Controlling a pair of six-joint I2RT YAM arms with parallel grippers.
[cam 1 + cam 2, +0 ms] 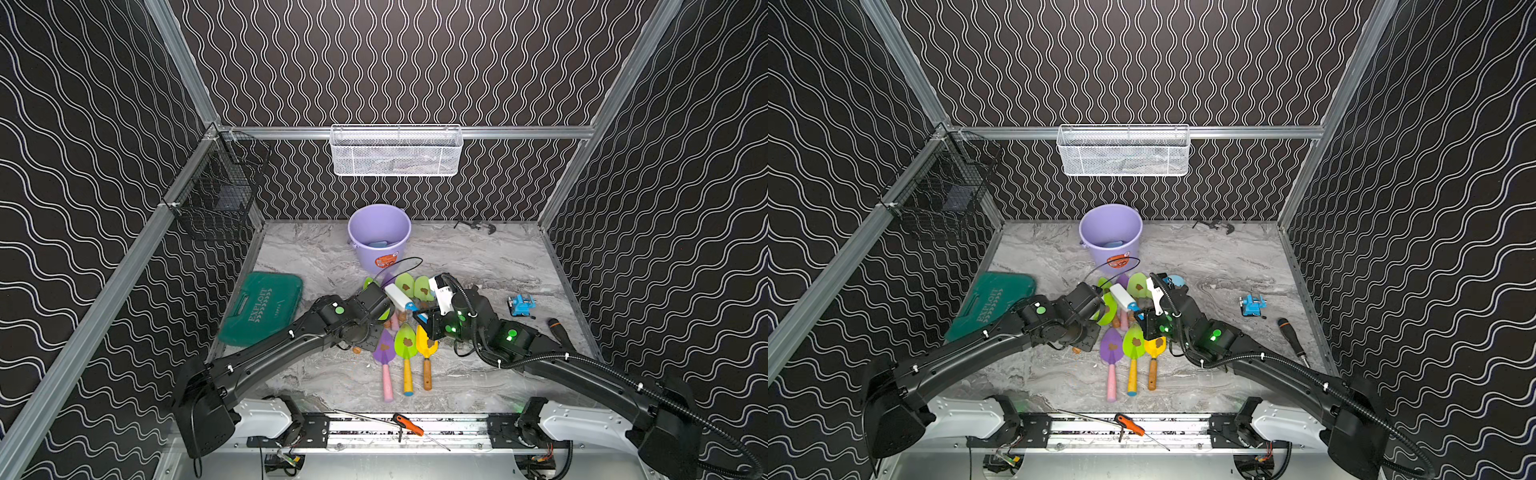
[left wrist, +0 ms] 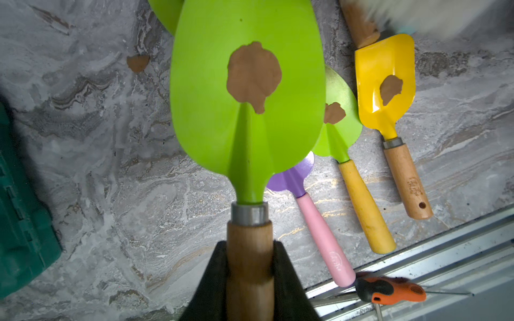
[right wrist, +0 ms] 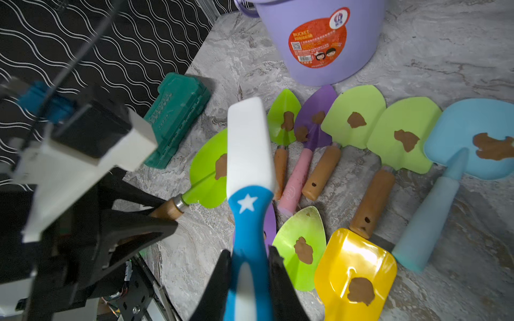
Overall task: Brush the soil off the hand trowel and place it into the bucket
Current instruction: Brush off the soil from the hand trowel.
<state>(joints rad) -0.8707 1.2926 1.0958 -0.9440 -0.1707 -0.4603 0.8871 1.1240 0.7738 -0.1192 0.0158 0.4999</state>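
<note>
Surface: grey marbled counter [image 1: 478, 257], boxed in by black walls with white wavy lines.
Brush: your right gripper [image 3: 249, 255] is pinched on the blue handle of the white-headed brush [image 3: 249, 144], above the middle of the counter.
Trowel: your left gripper [image 2: 249, 244] is clamped tight on the wooden handle of the green trowel [image 2: 211, 111], which is raised over the loose trowels [image 2: 385, 72]. One flat brown clump of soil [image 2: 253, 75] sits mid-blade.
Contact: the brush head is just beside the blade; whether the bristles touch it cannot be told.
Bucket: lavender bucket [image 1: 370, 259] near the middle of the back edge, beyond the trowel pile, with something blue already inside.
Risk, twist: the handle is round, so a hard stroke may spin the blade in your jaws.
Risk, smear: the clump looks pressed flat, so a light pass may skim over it.
Risk, fallout: loosened crumbs would likely land on the trowels underneath.
Risk, collision: both wrists are close together, so a wide sweep could knock them.
Writing, bucket: the orange sticker [image 3: 317, 41] reads "BUCKET"; its smaller print is unreadable.
Writing, case: the green case [image 1: 262, 307] by the left edge reads "EXPLOIT".
Marks: a white star on the brush handle; the stamps on other handles are illegible.
</note>
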